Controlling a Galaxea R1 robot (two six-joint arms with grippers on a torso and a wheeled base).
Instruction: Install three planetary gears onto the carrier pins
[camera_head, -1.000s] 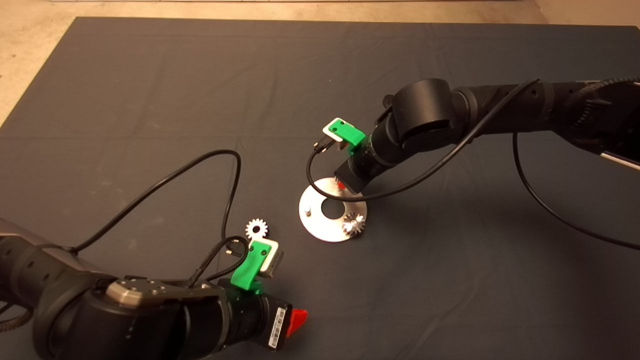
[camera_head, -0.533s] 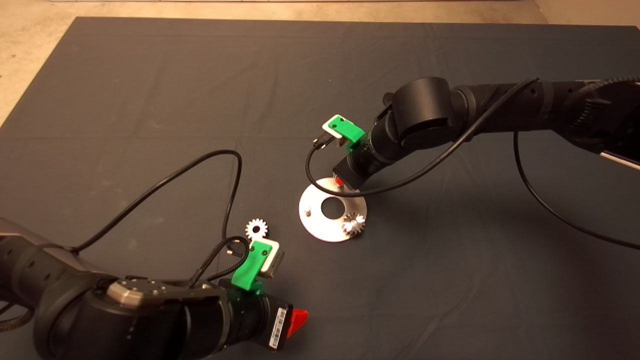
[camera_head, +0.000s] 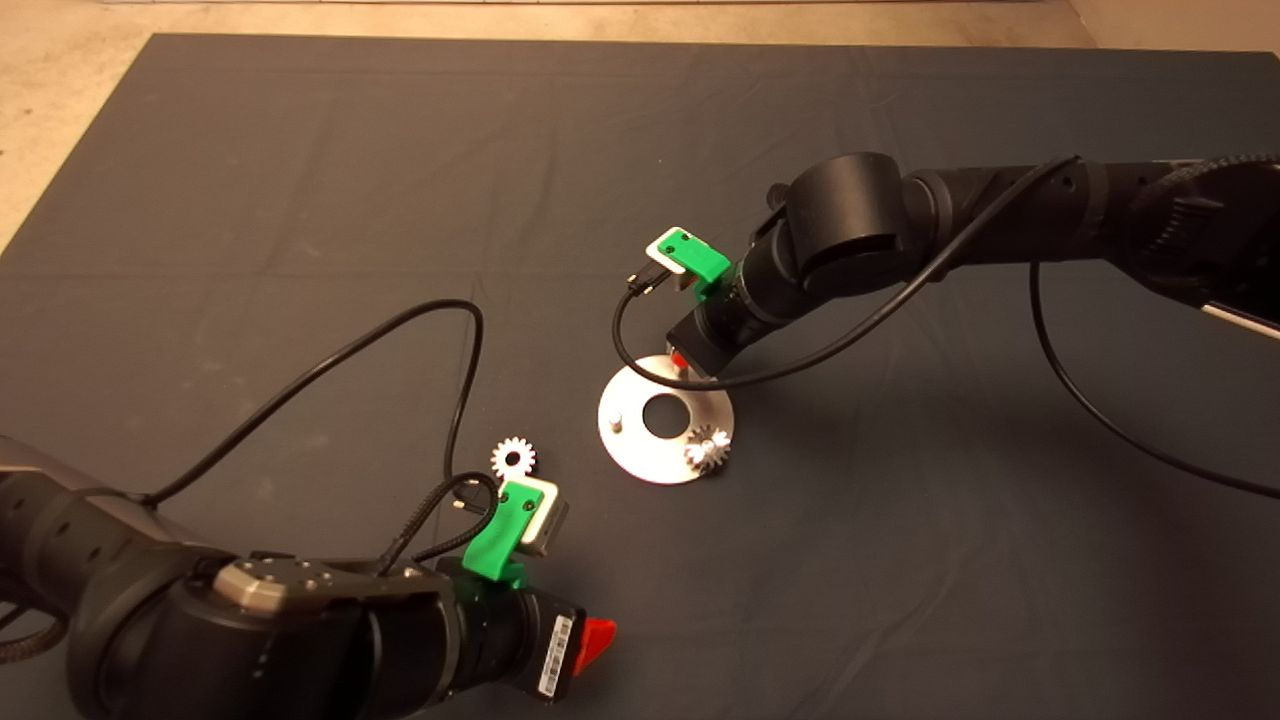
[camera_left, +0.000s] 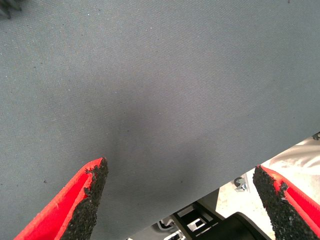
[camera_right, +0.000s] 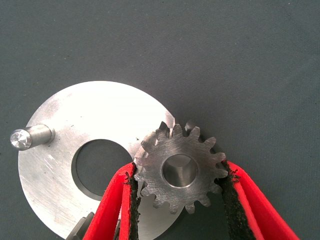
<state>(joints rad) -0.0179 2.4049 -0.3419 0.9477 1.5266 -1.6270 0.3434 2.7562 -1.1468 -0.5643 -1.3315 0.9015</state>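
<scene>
Silver metal shines in the middle of the dark mat (camera_head: 300, 200): a flat round disc (camera_head: 640, 455) with a hole in its centre. The right gripper (camera_right: 177, 197) reaches down over the far edge of the disc. Its two red fingers (camera_right: 115, 200) are pressed on the sides of a small grey gear (camera_right: 180, 167), one on each side, so the gear is held tight between them. Through the hole in that gear a round metal shape shows, but it is hard to tell if the gear is fully down on a pin.

A second gear (camera_head: 707, 447) sits on the disc near its right edge. A bare pin (camera_head: 617, 423) stands up on the left side of the disc with nothing on it. The right wrist view shows this pin (camera_right: 30, 137) too, sticking out beside the big hole.

The third gear (camera_head: 513, 457) lies flat on the mat, apart from the disc, to its left.

The left gripper (camera_left: 180, 200) waits near the front edge of the mat, just left of the middle, close to that loose gear. Its fingers (camera_left: 92, 192) are spread wide apart and hold nothing.
</scene>
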